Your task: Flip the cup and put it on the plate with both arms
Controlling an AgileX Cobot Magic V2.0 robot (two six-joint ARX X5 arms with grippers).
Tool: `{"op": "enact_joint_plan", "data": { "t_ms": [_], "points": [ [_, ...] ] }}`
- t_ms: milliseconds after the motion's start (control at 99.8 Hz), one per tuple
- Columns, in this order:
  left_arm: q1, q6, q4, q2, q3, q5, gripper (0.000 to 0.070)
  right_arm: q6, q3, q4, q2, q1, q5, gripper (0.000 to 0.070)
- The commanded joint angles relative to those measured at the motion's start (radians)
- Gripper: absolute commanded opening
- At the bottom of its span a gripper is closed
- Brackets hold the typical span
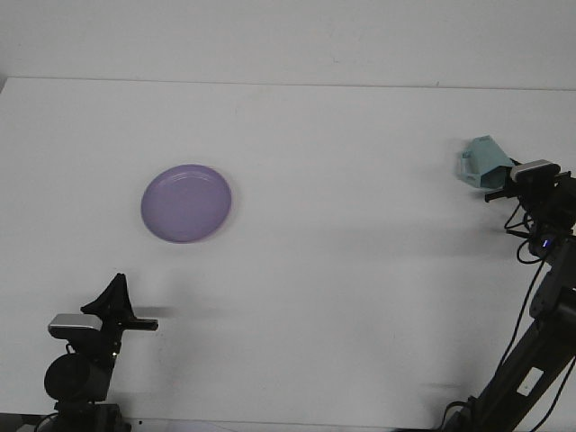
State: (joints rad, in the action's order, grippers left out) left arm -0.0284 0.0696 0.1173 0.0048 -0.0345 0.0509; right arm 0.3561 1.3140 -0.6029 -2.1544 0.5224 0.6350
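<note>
A round purple plate (186, 202) lies flat on the white table (342, 270), left of centre. A teal cup (480, 158) with a handle is at the far right, tilted and held up off the table. My right gripper (494, 184) is shut on its lower right side, and the wrist camera mount hides most of the grip. My left gripper (115, 299) rests near the front left corner, pointing away from me, well below the plate and apart from it.
The table's far edge meets a pale wall at the top. The right arm's links and cables (540, 306) rise from the front right corner. The left arm's base (76, 373) sits at the front left.
</note>
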Motion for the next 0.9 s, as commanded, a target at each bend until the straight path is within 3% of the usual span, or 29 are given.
{"op": "enact_joint_plan", "data": {
  "t_ms": [0, 501, 891],
  "points": [
    [0.000, 0.003, 0.012, 0.000, 0.018, 0.001, 0.0015, -0.061, 0.023, -0.010, -0.025, 0.003, 0.006, 0.0002],
    [0.000, 0.003, 0.018, 0.000, 0.017, 0.001, 0.0014, -0.169, 0.023, 0.180, 0.139, -0.020, 0.015, 0.0002],
    [0.000, 0.003, 0.019, -0.001, 0.017, 0.001, 0.0014, -0.198, 0.023, 0.650, 0.464, -0.182, -0.071, 0.0002]
  ]
}}
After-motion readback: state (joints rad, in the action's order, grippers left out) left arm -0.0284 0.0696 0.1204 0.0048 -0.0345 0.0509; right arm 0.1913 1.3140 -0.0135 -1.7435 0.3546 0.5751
